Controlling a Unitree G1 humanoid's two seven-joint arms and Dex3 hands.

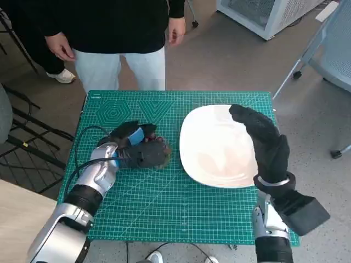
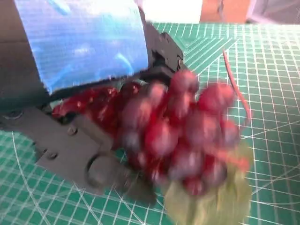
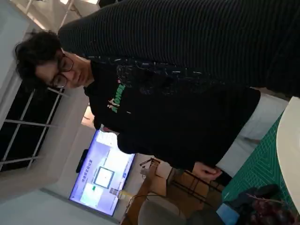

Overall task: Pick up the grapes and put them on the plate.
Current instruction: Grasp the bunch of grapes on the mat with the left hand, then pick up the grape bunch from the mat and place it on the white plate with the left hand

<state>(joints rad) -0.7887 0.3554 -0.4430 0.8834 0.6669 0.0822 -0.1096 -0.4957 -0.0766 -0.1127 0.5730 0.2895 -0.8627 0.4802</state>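
Grapes point(image 2: 183, 136) blurred, partly hidden under the left hand point(image 1: 134, 145) gripping them on the green mat point(image 1: 164, 203), left of the plate point(image 1: 216, 145). Right hand point(image 1: 266, 142) raised above the plate's edge, fingers extended, empty. Person point(image 1: 118, 33) standing beyond the table.

A small table carries a green cutting mat point(image 1: 164, 208) printed with a white grid, covering nearly its whole top. On the mat lie 1 white plate point(image 1: 216, 148), toward the robot's right, and 1 bunch of red grapes point(image 2: 183, 126) to the plate's left.
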